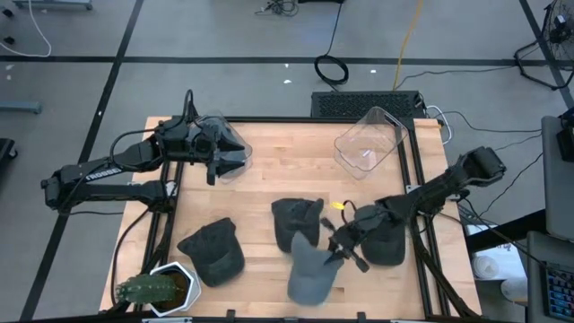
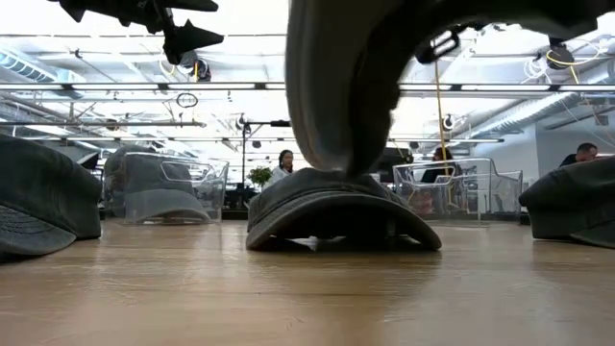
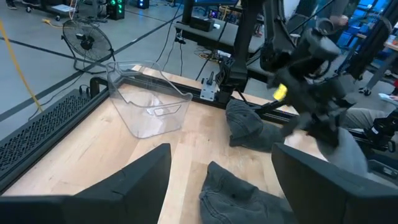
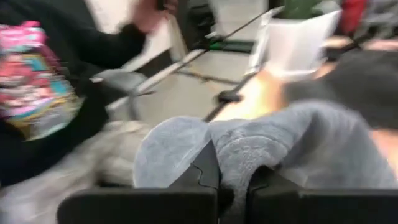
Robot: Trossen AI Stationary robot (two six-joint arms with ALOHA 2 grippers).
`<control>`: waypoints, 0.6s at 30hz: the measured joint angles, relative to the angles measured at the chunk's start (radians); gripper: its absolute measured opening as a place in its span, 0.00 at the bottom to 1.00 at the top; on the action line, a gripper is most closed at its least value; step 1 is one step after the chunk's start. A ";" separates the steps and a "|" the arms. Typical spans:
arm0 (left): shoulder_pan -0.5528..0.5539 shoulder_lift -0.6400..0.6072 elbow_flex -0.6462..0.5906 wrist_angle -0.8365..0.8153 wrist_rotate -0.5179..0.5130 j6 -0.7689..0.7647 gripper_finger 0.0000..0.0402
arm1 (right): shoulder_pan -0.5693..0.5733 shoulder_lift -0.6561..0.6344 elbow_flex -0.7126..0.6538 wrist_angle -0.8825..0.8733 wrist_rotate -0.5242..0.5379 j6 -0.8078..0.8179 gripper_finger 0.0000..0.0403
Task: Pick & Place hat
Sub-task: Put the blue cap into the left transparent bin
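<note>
Above the wooden table (image 1: 260, 161), the high view shows the right gripper (image 1: 339, 253) clamped on a light grey hat (image 1: 311, 272), which hangs from it near the table's front edge. Three dark hats lie around that hat: one (image 1: 297, 218) just behind it, one (image 1: 213, 251) well to its left, and one (image 1: 387, 242) to its right, partly under the right arm. A clear bin (image 1: 368, 142) stands far behind the grey hat, toward the right rear corner. The left gripper (image 1: 226, 158) hovers near the left rear of the table over a second clear container (image 1: 235, 152), fingers apart, holding nothing. A potted cactus (image 1: 152, 289) sits at the front left corner.

In the low view, the grey hat (image 2: 346, 77) hangs just above a dark hat (image 2: 341, 210) lying on the table; whether the two touch cannot be told. Two more dark hats show at the left edge (image 2: 43, 197) and right edge (image 2: 575, 200).

In the left wrist view, the left fingers (image 3: 134, 180) stand wide apart and empty. Beyond them, the right arm holds the grey hat (image 3: 348, 146) well to the right of the clear bin (image 3: 146, 99).

In the right wrist view, the right fingers (image 4: 205, 171) are pressed together on a fold of the grey hat (image 4: 273, 146). A person's dark sleeve (image 4: 74, 50) shows beyond the hat.
</note>
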 joint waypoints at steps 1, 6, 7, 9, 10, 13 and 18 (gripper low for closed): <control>0.000 0.000 0.000 0.000 0.000 0.000 0.71 | -0.007 -0.020 0.000 -0.013 0.030 -0.023 0.00; 0.000 0.000 0.000 0.000 0.000 0.000 0.71 | -0.045 -0.122 0.000 -0.054 0.171 -0.122 0.00; 0.000 0.000 0.000 0.001 0.000 0.000 0.71 | -0.051 -0.138 0.000 -0.054 0.194 -0.133 0.00; 0.000 0.000 0.000 0.011 0.000 0.000 0.71 | -0.060 -0.164 0.000 -0.053 0.224 -0.158 0.00; 0.000 0.000 0.000 0.019 0.000 0.000 0.71 | -0.064 -0.176 0.000 -0.050 0.236 -0.172 0.00; 0.000 0.000 0.000 0.025 0.000 0.004 0.71 | -0.072 -0.210 0.000 -0.045 0.300 -0.232 0.00; 0.000 0.000 0.000 0.024 -0.001 -0.002 0.71 | -0.106 -0.238 0.000 -0.047 0.427 -0.355 0.00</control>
